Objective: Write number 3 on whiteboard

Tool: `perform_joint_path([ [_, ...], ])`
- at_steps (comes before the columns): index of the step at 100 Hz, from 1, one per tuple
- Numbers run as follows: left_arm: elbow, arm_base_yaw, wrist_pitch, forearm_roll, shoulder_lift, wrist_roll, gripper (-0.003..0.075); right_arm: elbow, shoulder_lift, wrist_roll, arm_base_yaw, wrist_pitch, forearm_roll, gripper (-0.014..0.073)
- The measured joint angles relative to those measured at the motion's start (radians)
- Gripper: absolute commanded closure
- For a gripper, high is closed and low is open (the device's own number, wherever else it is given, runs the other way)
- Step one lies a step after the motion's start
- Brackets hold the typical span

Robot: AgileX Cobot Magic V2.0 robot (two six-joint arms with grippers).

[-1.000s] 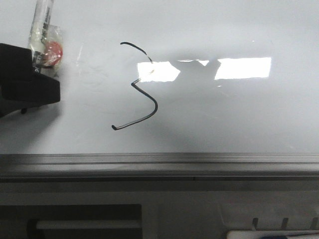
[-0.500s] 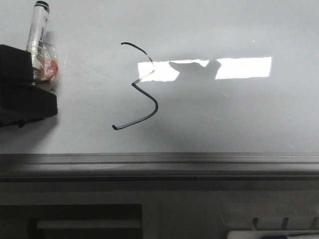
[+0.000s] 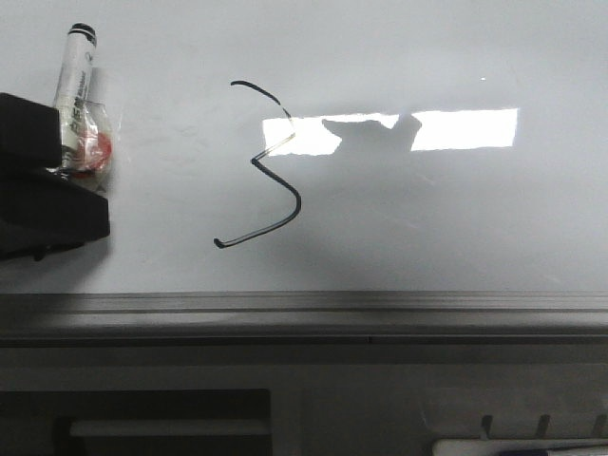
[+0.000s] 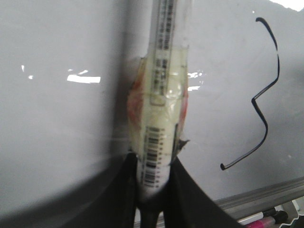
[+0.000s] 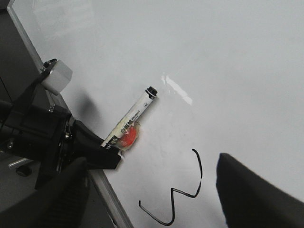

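Note:
The whiteboard (image 3: 446,218) fills the front view, with a grey ledge (image 3: 304,309) along its near edge. A thin black angular number 3 (image 3: 275,166) is drawn left of the middle, partly under a bright reflection. My left gripper (image 3: 52,180) is at the far left, shut on a white marker pen (image 3: 74,81) wrapped in tape with a red patch. The pen's black end is well left of the 3. In the left wrist view the fingers (image 4: 183,190) clamp the pen (image 4: 159,118), with the 3 (image 4: 266,95) beside it. My right gripper (image 5: 151,164) is open over the 3 (image 5: 183,194).
Below the ledge a tray holds spare markers (image 3: 513,446), one of them pink (image 4: 259,221). The right wrist view shows the left arm (image 5: 42,133) with a small grey box (image 5: 57,76) at the board's edge (image 5: 109,199).
My left gripper has drawn slightly toward the near ledge with the pen. The pen's black end has come into the front view. The 3 is unchanged.

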Motion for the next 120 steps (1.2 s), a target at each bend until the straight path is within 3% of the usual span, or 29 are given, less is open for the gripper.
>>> perform_joint_path([
  [10,0.000,0.000,0.002,-0.002,0.000,0.000,0.0686,0.000,0.000,0.000,0.000,0.001,0.000,0.0102],
  [29,0.000,0.000,0.004,-0.004,0.000,0.000,0.0436,0.000,0.000,0.000,0.000,0.001,0.000,0.0102],
  [36,-0.002,-0.001,0.008,-0.002,0.000,0.000,0.0384,0.000,0.000,0.000,0.000,0.002,0.000,0.0102],
  [93,-0.001,-0.002,0.010,0.008,-0.104,0.023,0.0364,0.000,-0.004,0.001,0.000,0.013,0.000,0.0114],
  [102,-0.001,0.000,0.016,0.011,-0.164,0.066,0.0376,0.000,-0.017,0.001,0.000,0.014,-0.002,0.0255],
  [115,0.000,0.000,0.035,0.012,-0.256,0.114,0.0466,0.002,-0.055,0.001,0.000,0.015,-0.020,0.0651],
  [120,0.002,0.000,0.039,0.012,-0.292,0.120,0.0543,0.010,-0.078,0.001,0.000,0.015,-0.029,0.0647],
])
